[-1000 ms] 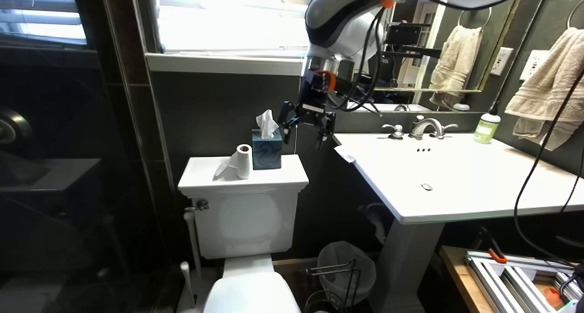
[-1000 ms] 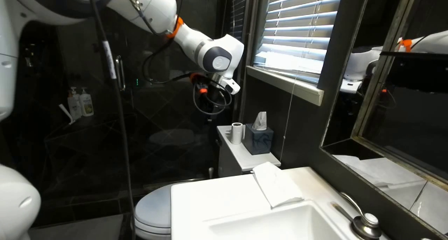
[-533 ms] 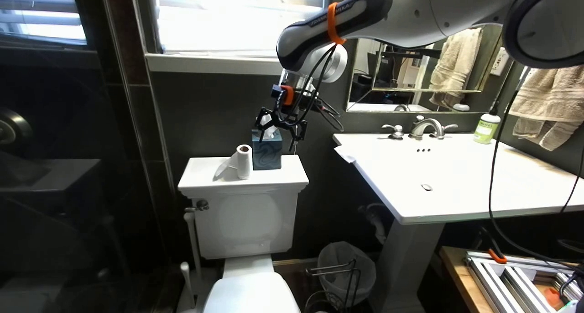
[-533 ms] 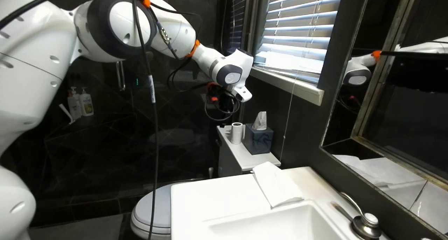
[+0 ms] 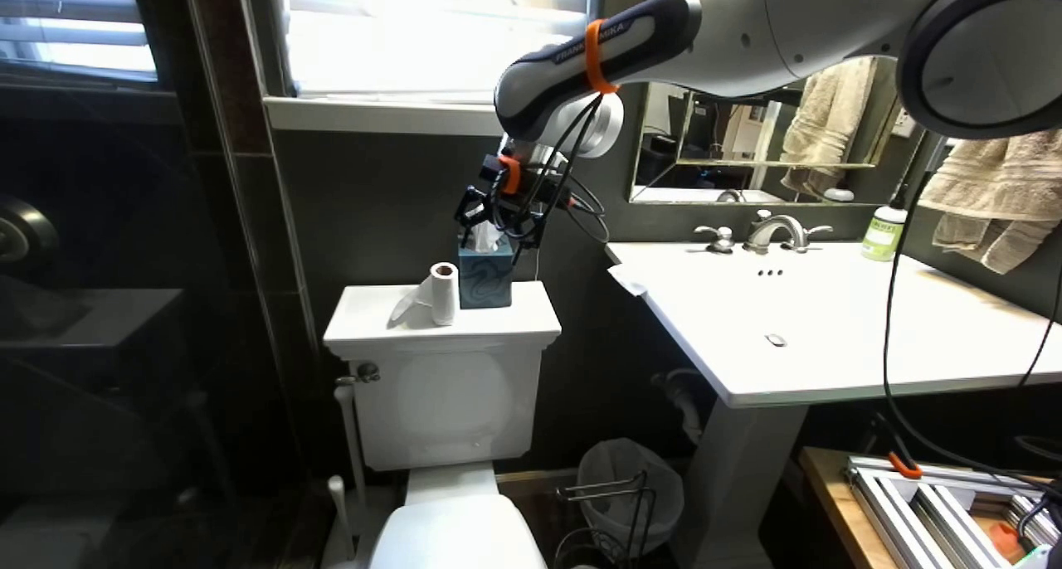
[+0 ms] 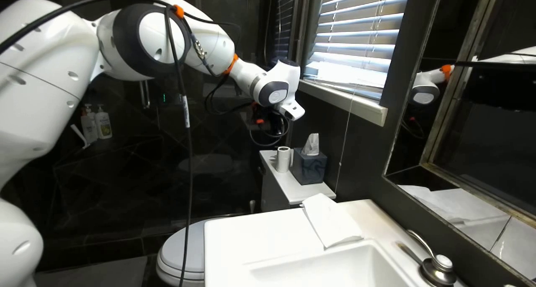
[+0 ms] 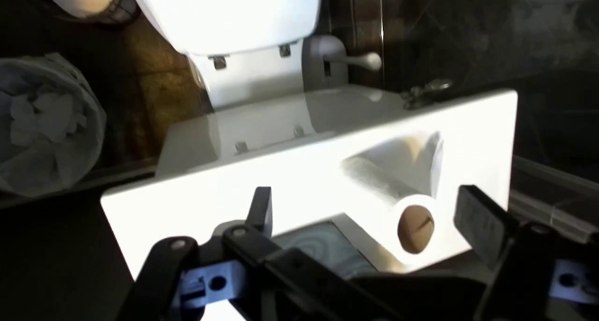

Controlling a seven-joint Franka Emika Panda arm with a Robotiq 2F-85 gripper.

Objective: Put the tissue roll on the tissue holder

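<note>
Gripper [image 7: 372,211] gapes near tissue roll [image 5: 445,296], arm [image 5: 730,38] reading "FRANK…MIKA".

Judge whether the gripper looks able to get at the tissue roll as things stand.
Probably yes: the gripper is open above the toilet tank, and nothing covers the upright tissue roll. The tissue box close beside it may crowd the grip.
</note>
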